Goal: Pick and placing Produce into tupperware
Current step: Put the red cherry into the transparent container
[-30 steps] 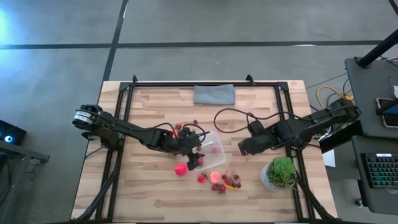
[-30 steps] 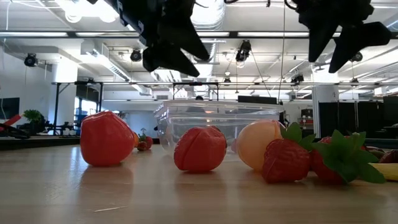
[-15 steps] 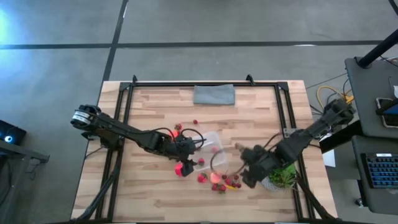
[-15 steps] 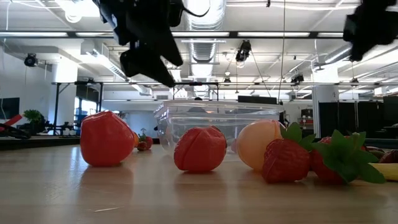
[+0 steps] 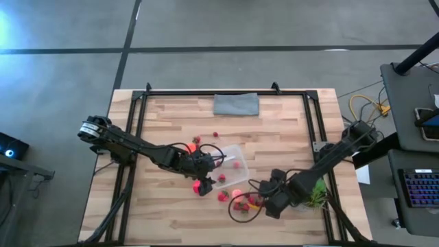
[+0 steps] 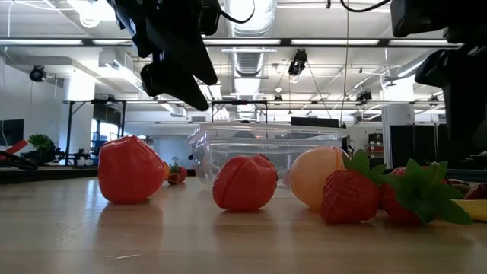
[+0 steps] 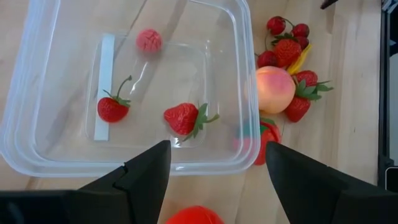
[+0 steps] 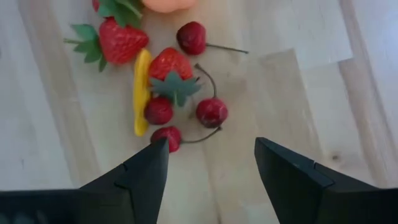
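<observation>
Right gripper (image 8: 211, 177) hangs open and empty; we see the cherries (image 8: 186, 118) just ahead between its fingers, nearer it than our left gripper (image 7: 214, 180).

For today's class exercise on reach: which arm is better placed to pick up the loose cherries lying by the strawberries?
Probably the right. Its open end effector hangs directly over the cherries, while the left end effector is at the tupperware, above a red fruit.

A red fruit (image 7: 194, 216) between the left gripper's fingers (image 7: 149, 171) is being cut off by the edge.
</observation>
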